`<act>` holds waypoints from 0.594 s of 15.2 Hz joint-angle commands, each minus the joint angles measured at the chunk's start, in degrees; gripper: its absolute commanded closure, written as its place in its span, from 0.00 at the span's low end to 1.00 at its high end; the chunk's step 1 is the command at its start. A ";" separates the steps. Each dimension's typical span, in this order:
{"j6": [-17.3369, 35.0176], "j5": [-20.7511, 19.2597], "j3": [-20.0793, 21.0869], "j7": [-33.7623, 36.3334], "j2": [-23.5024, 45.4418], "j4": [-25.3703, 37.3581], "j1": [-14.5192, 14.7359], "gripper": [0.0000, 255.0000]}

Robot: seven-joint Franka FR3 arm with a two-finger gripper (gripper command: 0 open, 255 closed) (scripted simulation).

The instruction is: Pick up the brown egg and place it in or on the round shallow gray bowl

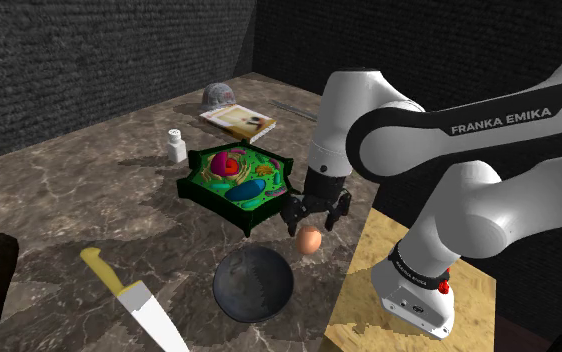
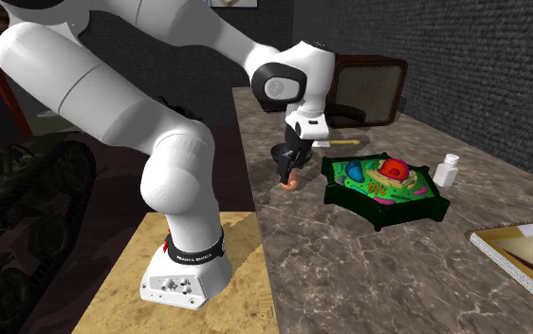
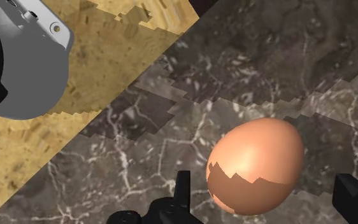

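The brown egg (image 1: 309, 240) (image 2: 291, 180) (image 3: 255, 164) lies on the dark marble counter, close to the edge by the stand. My gripper (image 1: 314, 222) (image 2: 288, 171) (image 3: 267, 191) hangs straight over it, open. In the wrist view the egg lies between the two black fingers (image 3: 183, 188), which stand apart and touch neither side. The round shallow gray bowl (image 1: 253, 284) sits on the counter just nearer the camera than the egg in the shoulder view, and holds nothing.
A green plant-cell model (image 1: 237, 178) (image 2: 383, 185) lies just behind the egg. A white bottle (image 1: 176, 146) (image 2: 445, 171), a book (image 1: 237, 120) and a yellow-handled knife (image 1: 134, 300) are spread over the counter. The tan stand top (image 1: 389, 300) borders it.
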 commanded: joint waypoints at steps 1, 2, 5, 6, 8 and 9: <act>2.27 1.05 0.85 -0.19 1.38 -0.90 0.31 0.00; 3.37 1.57 1.28 -0.31 2.07 -1.31 0.48 0.00; 5.14 2.39 1.96 -0.49 3.23 -1.92 0.76 0.00; 5.14 2.39 1.96 -0.49 3.25 -1.91 0.75 0.00; 5.15 2.39 1.96 -0.50 3.25 -1.91 0.75 0.00; 5.15 2.39 1.96 -0.50 3.25 -1.91 0.75 0.00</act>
